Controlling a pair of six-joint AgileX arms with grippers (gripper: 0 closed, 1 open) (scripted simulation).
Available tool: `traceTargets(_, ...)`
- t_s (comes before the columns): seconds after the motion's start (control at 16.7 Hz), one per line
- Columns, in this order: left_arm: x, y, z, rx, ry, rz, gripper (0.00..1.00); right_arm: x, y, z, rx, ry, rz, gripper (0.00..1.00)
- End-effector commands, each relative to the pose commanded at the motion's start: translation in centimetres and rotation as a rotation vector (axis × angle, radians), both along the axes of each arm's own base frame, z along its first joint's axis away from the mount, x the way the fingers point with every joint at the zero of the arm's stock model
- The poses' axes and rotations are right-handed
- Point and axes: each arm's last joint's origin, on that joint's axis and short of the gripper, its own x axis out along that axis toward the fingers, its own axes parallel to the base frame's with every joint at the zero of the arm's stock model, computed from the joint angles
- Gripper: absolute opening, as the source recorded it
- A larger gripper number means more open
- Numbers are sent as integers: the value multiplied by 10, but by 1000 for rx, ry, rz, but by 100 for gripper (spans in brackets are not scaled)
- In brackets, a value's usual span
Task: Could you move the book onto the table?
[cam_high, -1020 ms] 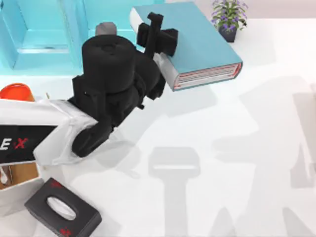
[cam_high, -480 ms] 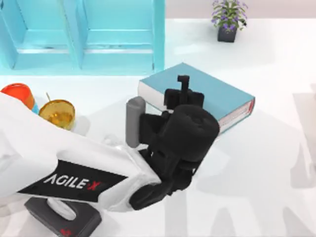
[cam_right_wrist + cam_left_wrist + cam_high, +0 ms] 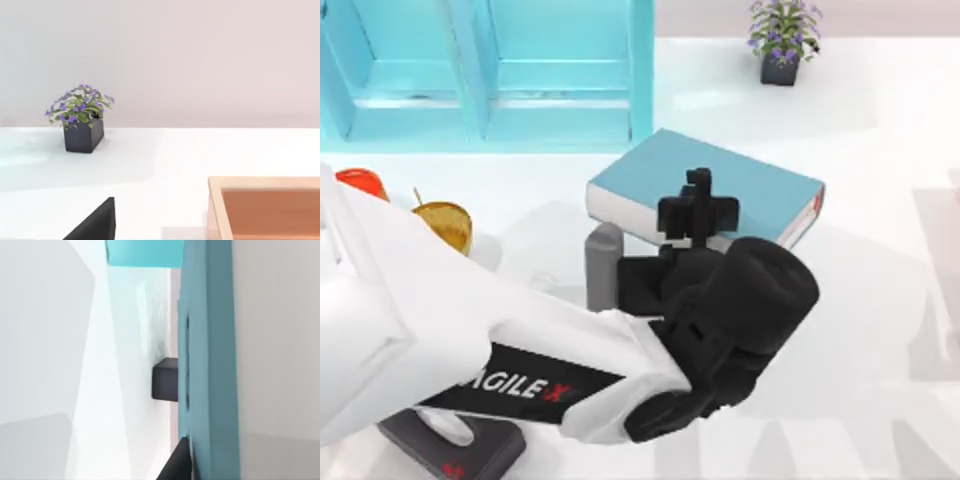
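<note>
The book (image 3: pixel 750 185), a thick teal hardcover with white page edges, lies flat and low over the white table (image 3: pixel 880 300), just in front of the turquoise shelf cabinet (image 3: pixel 560 70). My left gripper (image 3: pixel 697 205) is shut on the book's near long edge, with one black finger across the cover. In the left wrist view the teal cover (image 3: pixel 210 365) runs close past the camera with a black finger (image 3: pixel 165 379) against it. Whether the book touches the table I cannot tell. A black finger tip (image 3: pixel 95 225) of the right gripper shows in the right wrist view.
A potted purple plant (image 3: pixel 780 40) stands at the back right. An orange bowl (image 3: pixel 442 225) and a red-orange item (image 3: pixel 358 183) sit at the left, and a black tissue box (image 3: pixel 450 445) at the front left. A wooden box (image 3: pixel 265 207) lies near the right gripper.
My left arm carried the book from beside the cabinet's right end forward and down toward the table's middle. In the last half second it shifted slightly left and settled lower.
</note>
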Motion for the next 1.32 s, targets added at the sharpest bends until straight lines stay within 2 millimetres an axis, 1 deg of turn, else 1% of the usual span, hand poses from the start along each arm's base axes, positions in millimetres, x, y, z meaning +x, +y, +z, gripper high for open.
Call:
traceTargets(0.36, 1, 2, -2, 8, 5, 3, 0, 0, 0, 0, 0, 0, 0, 100)
traceTargets(0.72, -5, 0, 1, 0, -1, 2, 0, 0, 0, 0, 0, 0, 0, 100)
traceTargets(0.9, -3, 1, -6, 10, 5, 5, 0, 0, 0, 0, 0, 0, 0, 100)
traceTargets(1.2, -3, 1, -28, 6, 0, 9, 0, 0, 0, 0, 0, 0, 0, 100)
traceTargets(1.32, -4, 1, -32, 8, 4, 4, 0, 0, 0, 0, 0, 0, 0, 100)
